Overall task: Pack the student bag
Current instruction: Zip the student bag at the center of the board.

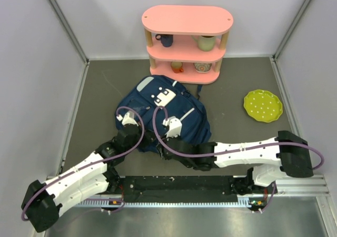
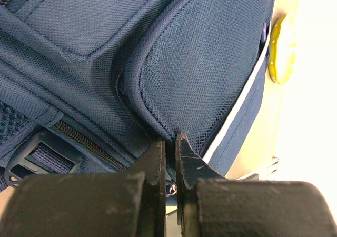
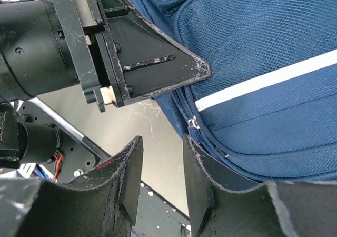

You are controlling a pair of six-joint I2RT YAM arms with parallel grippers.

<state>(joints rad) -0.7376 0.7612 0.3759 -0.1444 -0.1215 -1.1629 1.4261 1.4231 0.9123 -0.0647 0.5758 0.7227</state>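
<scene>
Pinching a pocket seam: left gripper (image 2: 171,142), jaws all but together on the piped edge of a front pocket of the student bag (image 2: 200,73), with fabric caught between the tips. Whether the fabric is lifted off the surface cannot be told.

Hovering alongside: right gripper (image 3: 162,142), jaws part-way apart with a narrow gap. Nothing lies between them and bare table shows through. A small metal zip pull (image 3: 194,122) sits at about 1 o'clock of that gap, just beside the finger nearer the bag, below a white stripe (image 3: 274,81).

Location of item: the student bag lies flat on the grey table (image 1: 237,79) near the middle of the top view, its white patch (image 1: 164,96) toward 12 o'clock. Both grippers are at its 6-to-7 o'clock edge. Whether the main compartment is open is not shown.

Handling, as judged:
- Soft woven cloth, limp and probably light. It should fold and drag rather than move as one body.
- A single pinch is likely to raise only a flap.
- Best holds are the piped seams, the zip pull and the webbing by the buckle (image 2: 42,155). Flat panels offer little to grip.
- The zip (image 2: 89,139) will likely want one gripper anchoring the cloth while the other draws.

Surroundings: pink shelf (image 1: 187,21) with cups (image 1: 206,42) at 12 o'clock of the bag, just beside it. A green plate (image 1: 263,105) lies at 3 o'clock, well apart.
</scene>
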